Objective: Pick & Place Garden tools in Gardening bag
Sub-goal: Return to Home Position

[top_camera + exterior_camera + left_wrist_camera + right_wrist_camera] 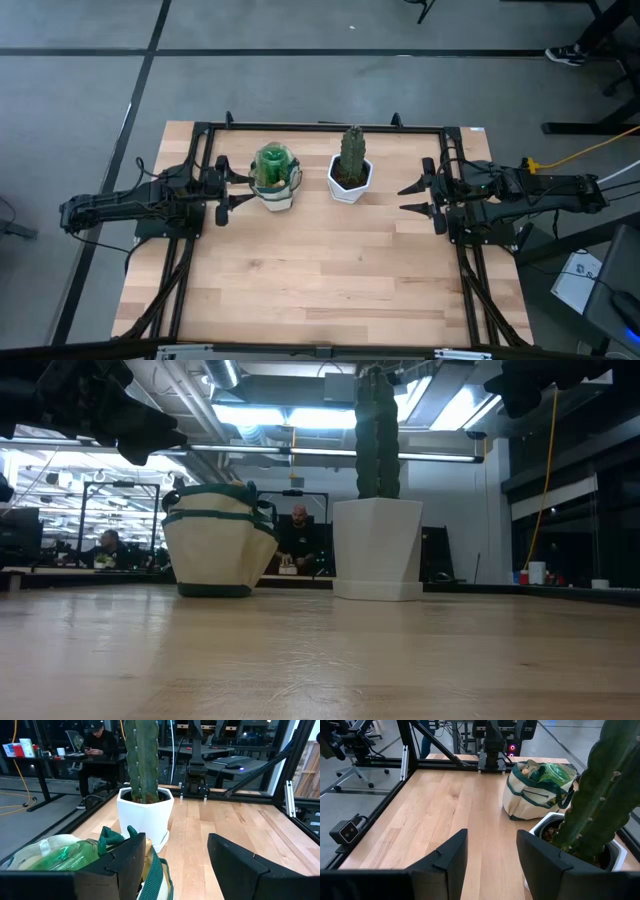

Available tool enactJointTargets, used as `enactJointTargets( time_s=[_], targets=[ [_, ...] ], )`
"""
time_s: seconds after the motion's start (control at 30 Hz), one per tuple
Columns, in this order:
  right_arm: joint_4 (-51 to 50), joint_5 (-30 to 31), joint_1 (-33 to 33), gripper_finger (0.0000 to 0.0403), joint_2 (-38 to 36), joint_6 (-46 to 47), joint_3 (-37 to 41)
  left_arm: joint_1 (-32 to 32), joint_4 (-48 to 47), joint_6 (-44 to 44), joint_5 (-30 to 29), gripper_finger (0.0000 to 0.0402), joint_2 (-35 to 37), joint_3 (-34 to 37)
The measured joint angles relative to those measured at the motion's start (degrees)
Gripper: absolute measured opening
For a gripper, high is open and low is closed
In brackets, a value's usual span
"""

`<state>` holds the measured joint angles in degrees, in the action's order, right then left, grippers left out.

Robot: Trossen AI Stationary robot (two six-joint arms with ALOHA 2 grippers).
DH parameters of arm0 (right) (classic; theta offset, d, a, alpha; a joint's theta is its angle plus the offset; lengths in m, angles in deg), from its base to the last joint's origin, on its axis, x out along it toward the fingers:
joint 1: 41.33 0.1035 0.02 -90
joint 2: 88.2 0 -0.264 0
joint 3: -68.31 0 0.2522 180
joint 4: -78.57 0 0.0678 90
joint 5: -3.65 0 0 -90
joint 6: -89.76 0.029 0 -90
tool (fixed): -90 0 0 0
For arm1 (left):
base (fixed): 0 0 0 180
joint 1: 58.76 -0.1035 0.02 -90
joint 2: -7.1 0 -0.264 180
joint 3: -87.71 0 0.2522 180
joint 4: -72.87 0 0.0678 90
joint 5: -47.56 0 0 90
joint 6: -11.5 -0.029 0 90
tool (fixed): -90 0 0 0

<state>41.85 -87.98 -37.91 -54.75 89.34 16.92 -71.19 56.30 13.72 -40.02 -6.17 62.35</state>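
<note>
The beige gardening bag (pixel 277 190) with green trim stands upright on its base at the table's far left-centre. A translucent green spray bottle (pixel 272 162) sits inside it and also shows in the right wrist view (pixel 552 771). My left gripper (pixel 238 192) stands level just left of the bag, open, with nothing between its fingers. In the left wrist view one finger (pixel 127 865) shows in front of the bag (pixel 60 857); whether it touches the bag I cannot tell. My right gripper (pixel 405 198) waits open to the right of the cactus pot, holding nothing.
A tall green cactus (pixel 352 150) in a white hexagonal pot (pixel 350 185) stands right of the bag. Black frame rails (pixel 320 127) border the table. Bare wood (pixel 320 280) fills the near half. People sit at desks beyond the far edge (pixel 297 540).
</note>
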Motion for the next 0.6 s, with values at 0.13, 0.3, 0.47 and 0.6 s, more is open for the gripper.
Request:
enactJointTargets(
  time_s=[0.13,0.3,0.47,0.6],
  targets=[
    [0.00,0.00,0.00,0.0172,0.00,-0.02,0.02,0.01,0.00,0.00,0.00,0.0212,0.00,0.00],
    [0.00,0.00,-0.02,0.0172,0.00,-0.02,0.02,0.01,0.00,0.00,0.00,0.0209,0.01,0.00],
    [0.00,-0.02,0.00,0.0172,0.00,-0.02,0.00,0.02,0.01,0.00,0.00,0.0208,0.00,0.00],
    [0.00,0.00,-0.02,0.0172,-0.01,-0.01,0.01,0.01,0.00,0.00,0.01,0.0208,0.02,0.00]
  ],
)
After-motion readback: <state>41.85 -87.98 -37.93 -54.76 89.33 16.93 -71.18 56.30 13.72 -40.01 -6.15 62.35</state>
